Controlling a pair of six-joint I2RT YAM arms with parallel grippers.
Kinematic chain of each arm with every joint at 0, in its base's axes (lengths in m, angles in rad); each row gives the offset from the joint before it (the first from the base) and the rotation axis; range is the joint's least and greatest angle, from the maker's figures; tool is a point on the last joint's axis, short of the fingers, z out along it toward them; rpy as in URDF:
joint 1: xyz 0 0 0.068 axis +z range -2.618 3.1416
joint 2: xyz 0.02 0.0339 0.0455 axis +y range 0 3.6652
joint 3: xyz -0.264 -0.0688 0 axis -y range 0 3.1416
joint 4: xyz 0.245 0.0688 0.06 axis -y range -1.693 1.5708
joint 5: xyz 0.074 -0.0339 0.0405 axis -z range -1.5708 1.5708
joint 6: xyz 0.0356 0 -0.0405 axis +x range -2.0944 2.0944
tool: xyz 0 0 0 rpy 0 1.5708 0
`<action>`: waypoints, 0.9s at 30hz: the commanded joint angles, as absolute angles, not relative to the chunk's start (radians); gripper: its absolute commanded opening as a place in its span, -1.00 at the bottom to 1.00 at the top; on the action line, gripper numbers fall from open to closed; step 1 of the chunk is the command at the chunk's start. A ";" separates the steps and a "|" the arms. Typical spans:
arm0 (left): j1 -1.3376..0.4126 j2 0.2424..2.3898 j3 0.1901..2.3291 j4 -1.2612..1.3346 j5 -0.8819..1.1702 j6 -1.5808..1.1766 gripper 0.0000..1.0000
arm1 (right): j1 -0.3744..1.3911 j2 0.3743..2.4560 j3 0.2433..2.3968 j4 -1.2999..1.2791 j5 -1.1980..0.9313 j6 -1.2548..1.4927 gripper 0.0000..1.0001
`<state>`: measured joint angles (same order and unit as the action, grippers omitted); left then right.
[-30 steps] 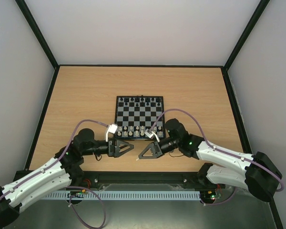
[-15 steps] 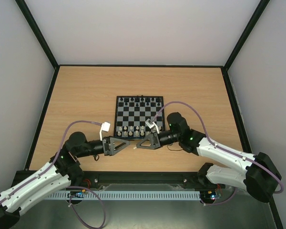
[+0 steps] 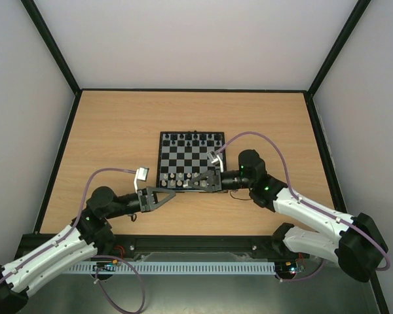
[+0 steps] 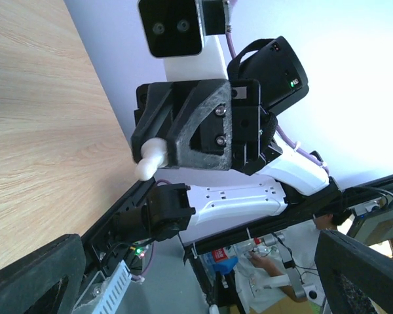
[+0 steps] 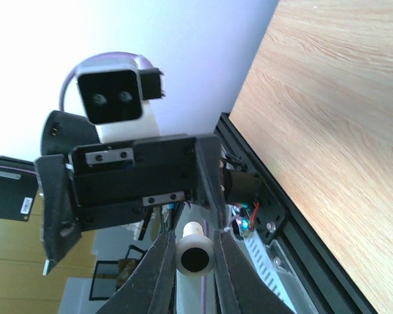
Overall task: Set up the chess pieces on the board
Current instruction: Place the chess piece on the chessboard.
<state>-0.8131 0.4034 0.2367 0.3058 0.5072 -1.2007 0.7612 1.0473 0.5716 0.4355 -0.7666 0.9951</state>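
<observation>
Pinching a cream chess piece (image 5: 194, 256) between the fingers of the right gripper (image 3: 191, 184), hollow round base turned to the wrist camera. Reaching over the near edge of the board (image 3: 191, 157), among the pale chess pieces (image 3: 173, 176) lined along its two near rows, opposite the black pieces (image 3: 193, 139) on the far row. Meeting nose to nose with the left gripper (image 3: 172, 195), spread wide and holding nothing, just off the board's near left corner above the wooden table (image 3: 105, 144). Viewed from the left wrist, piece and right gripper set against pale wall and rig frame; height above the squares impossible to tell.
</observation>
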 commanded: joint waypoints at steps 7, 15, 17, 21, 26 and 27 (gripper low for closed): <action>-0.808 0.423 0.187 0.491 0.470 -1.291 0.95 | 0.756 1.070 0.569 0.672 -0.814 1.129 -0.79; -0.808 0.515 0.175 0.616 0.455 -1.321 0.70 | 0.756 1.068 0.551 0.697 -0.830 1.143 -0.79; -0.808 0.540 0.178 0.644 0.458 -1.327 0.58 | 0.757 1.071 0.551 0.696 -0.834 1.141 -0.78; -0.808 0.582 0.185 0.684 0.461 -1.334 0.29 | 0.756 1.078 0.544 0.698 -0.839 1.138 -0.78; -0.808 0.630 0.197 0.723 0.479 -1.342 0.09 | 0.757 1.088 0.542 0.710 -0.847 1.140 -0.78; -0.808 0.636 0.198 0.727 0.477 -1.342 0.08 | 0.757 1.088 0.543 0.710 -0.848 1.139 -0.78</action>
